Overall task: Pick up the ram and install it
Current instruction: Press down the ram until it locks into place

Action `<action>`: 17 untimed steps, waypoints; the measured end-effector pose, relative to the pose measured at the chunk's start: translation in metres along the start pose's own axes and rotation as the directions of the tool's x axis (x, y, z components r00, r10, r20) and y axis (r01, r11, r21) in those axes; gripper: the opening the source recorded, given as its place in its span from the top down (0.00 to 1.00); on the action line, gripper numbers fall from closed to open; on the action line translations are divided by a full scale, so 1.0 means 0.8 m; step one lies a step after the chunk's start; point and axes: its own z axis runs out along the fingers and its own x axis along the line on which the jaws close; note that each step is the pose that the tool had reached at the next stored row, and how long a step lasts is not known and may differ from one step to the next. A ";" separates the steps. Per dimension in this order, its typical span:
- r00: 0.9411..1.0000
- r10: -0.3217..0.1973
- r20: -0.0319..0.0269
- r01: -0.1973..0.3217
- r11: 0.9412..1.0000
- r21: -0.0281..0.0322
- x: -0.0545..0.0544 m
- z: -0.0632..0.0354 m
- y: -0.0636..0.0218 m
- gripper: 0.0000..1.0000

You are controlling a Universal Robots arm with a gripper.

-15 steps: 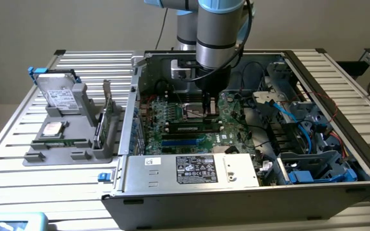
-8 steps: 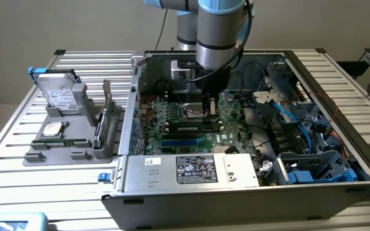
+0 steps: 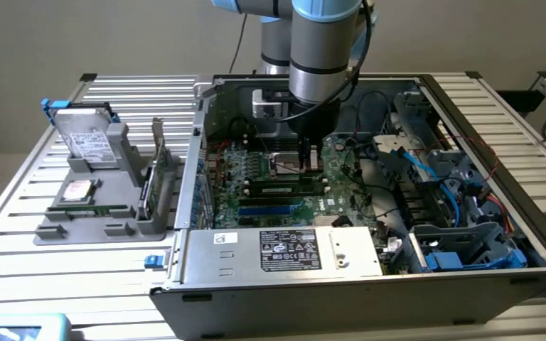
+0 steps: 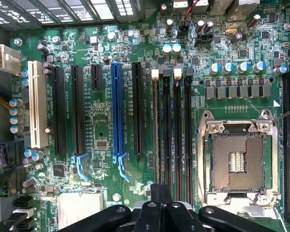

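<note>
The ram (image 4: 157, 130) stands edge-on in the memory slot nearest the expansion slots, a thin line between white latches. In the exterior view the ram (image 3: 278, 190) is a dark stick with a pale label, upright on the motherboard (image 3: 254, 170) just in front of the CPU socket. My gripper (image 4: 159, 192) hangs over the board inside the open case, its fingers pressed together in line with one end of the ram. Nothing shows between them. I cannot tell whether they touch the stick. In the exterior view the gripper (image 3: 297, 160) sits low over the socket.
The CPU socket (image 4: 237, 162) lies open beside the memory slots. A blue expansion slot (image 4: 117, 108) and black ones run alongside. The power supply (image 3: 283, 250) fills the case front, with cables and drive cages (image 3: 453, 213) to the exterior view's right. Left of the case, a grey holder (image 3: 97, 220) carries a hard drive (image 3: 88, 138), an expansion card (image 3: 159, 170) and a narrow green strip (image 3: 93, 210).
</note>
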 end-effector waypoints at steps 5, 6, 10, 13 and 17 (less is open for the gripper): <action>1.000 0.000 0.000 0.000 1.000 0.000 0.001 0.000 0.000 0.89; 1.000 0.000 0.000 0.000 1.000 0.000 0.001 0.000 0.000 0.89; 1.000 0.000 0.000 0.000 1.000 0.000 0.001 0.001 0.000 0.89; 1.000 0.000 0.000 0.000 1.000 0.000 0.001 0.002 0.000 0.89; 1.000 0.000 -0.001 0.000 1.000 0.000 0.001 0.004 0.000 0.89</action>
